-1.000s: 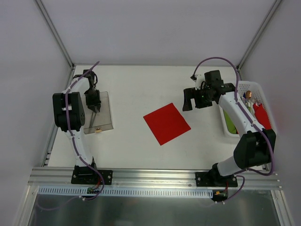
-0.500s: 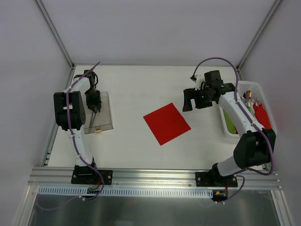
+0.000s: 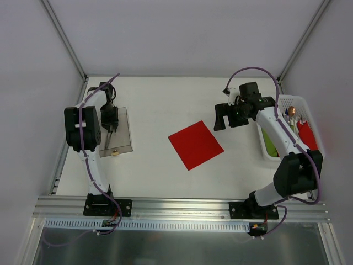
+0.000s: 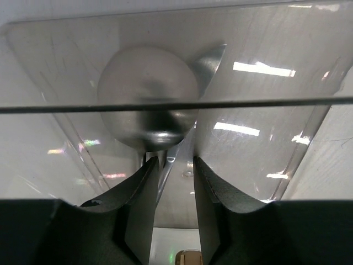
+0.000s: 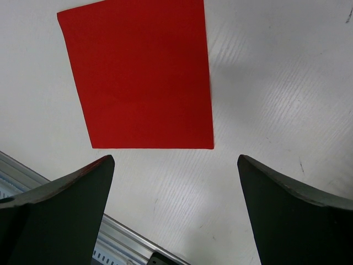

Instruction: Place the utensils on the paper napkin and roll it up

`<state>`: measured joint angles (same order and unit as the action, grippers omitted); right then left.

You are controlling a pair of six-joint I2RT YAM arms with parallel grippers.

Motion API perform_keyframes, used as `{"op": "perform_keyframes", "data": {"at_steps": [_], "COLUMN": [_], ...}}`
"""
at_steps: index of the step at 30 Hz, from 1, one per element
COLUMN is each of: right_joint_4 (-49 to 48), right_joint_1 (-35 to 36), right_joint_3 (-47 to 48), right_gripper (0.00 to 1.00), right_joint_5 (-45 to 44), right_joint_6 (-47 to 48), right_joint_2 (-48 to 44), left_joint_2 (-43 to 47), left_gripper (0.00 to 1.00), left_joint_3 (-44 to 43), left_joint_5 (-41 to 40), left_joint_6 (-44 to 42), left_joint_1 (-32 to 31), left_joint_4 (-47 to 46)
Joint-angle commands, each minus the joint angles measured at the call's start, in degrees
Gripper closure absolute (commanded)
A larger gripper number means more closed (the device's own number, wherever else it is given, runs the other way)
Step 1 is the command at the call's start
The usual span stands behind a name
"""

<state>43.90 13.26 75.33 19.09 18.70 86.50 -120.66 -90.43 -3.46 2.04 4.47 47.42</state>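
Red and flat, the paper napkin is lying near the middle of the white worktop, turned so that one corner is pointing at you. Your left pincer is reaching down into a clear plastic tray at the left side of the worktop, well apart from the napkin. The utensils are lying in that tray. Through the left wrist camera you are seeing a shiny silver spoon, with its round bowl lying just past the fingertips. A pointed silver tip of another piece is poking out beside the bowl on the right. The left pincer's two dark fingers are standing a little apart. The spoon's thin neck is running down into the gap between them, close to the left finger, and you are not able to tell whether either finger is touching it. Your right pincer is hanging over the worktop just past the napkin's far right side. Its jaws are standing wide apart, and the napkin's edge, bare worktop, the metal rail at the worktop's edge and a bit of something black are showing between them. A white basket is sitting at the right edge of the worktop, beside the right arm, with red and green things inside.
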Motion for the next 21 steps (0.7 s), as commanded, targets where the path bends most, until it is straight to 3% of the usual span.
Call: {"op": "perform_keyframes", "data": {"at_steps": [1,3,9,21], "right_joint_4": [0.57,0.66,0.66,0.66], "right_joint_1": [0.28,0.28,0.19,0.19], "right_joint_3": [3.07,2.98,2.45,2.63], "right_gripper": [0.01,0.01,0.01,0.01], "right_joint_5": [1.3,1.21,0.95,1.47], "right_joint_6": [0.73,0.73,0.9,0.64], "right_joint_2": [0.16,0.07,-0.37,-0.81], "left_joint_2": [-3.44,-3.44,-0.81,11.67], "left_gripper": [0.69,0.72,1.0,1.0], "left_joint_3": [-0.27,0.51,2.1,2.72], "left_joint_5": [0.21,1.7,3.29,9.35], "left_joint_6": [-1.52,-1.52,-0.29,1.64], "left_joint_1": [0.28,0.28,0.1,-4.2], "left_joint_4": [0.39,0.39,0.31,0.39]}}
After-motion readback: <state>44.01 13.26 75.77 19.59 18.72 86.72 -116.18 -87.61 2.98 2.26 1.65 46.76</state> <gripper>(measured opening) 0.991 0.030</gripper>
